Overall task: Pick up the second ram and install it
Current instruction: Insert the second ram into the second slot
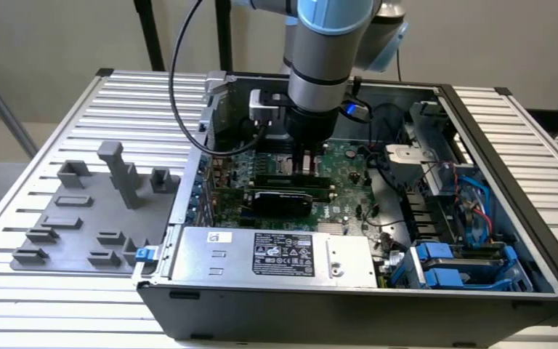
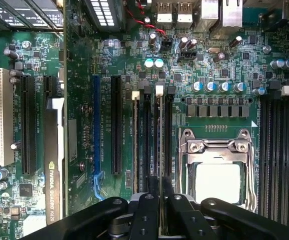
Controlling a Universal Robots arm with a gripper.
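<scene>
Memory stick, the second ram (image 2: 160, 145), stands on edge in one of the narrow slots beside the processor socket (image 2: 218, 172), seen from above as a thin pale line with a white latch at its far end. The gripper (image 2: 160, 192) is directly over it, its black fingers (image 2: 147, 210) closed on the stick's near end. A first stick (image 2: 136, 145) sits in a slot just beside it, apparently already seated.

In the exterior view the gripper (image 1: 308, 169) reaches down into the open computer case (image 1: 507, 182), fingertips at the motherboard (image 1: 347, 163).

The step in hand looks like insertion: the stick is in line with its slot, and whether it is fully pressed home cannot be told. Seating it would call for a straight, even downward push until the end latches close.

The board is green and densely studded with small silver capacitors and long black plastic slots. The socket is a square of bright metal. The case is dark sheet metal, resting on a ribbed aluminium table (image 1: 85, 102) beside a grey plastic fixture tray (image 1: 95, 211).
</scene>
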